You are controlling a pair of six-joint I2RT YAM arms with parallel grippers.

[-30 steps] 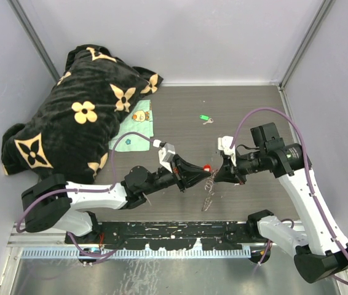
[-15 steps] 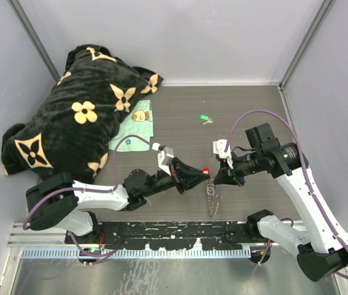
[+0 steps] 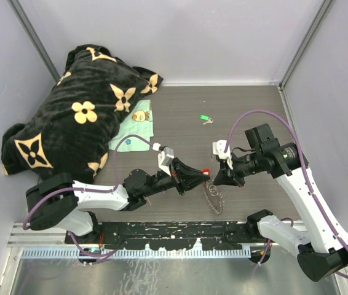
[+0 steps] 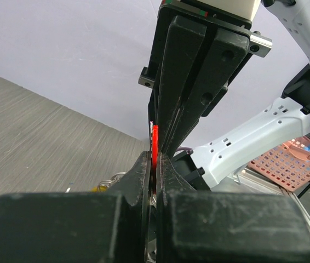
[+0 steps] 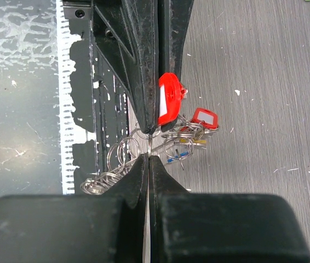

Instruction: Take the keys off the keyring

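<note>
Gleaming smooth and glossy in the red plastic tags of the keys [image 5: 168, 105]; glinting as bright, thin silver metal along the keyring [image 5: 101, 183]; lying matt and finely grained across the grey wood-look table [image 5: 253, 82]; looking soft and plush in the black cloth blanket [image 3: 69, 117]; showing dull, scuffed metal on the base plate [image 5: 18, 82].

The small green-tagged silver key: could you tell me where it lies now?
Top view: the green-tagged key lies on the grey table beyond the right gripper, right of the mint-green cloth.

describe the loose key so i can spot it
From the black flowered blanket at the far left, look right past the mint cloth. The key lies alone on the table, its tag green; the bunch held by the left gripper and right gripper has red tags.
</note>
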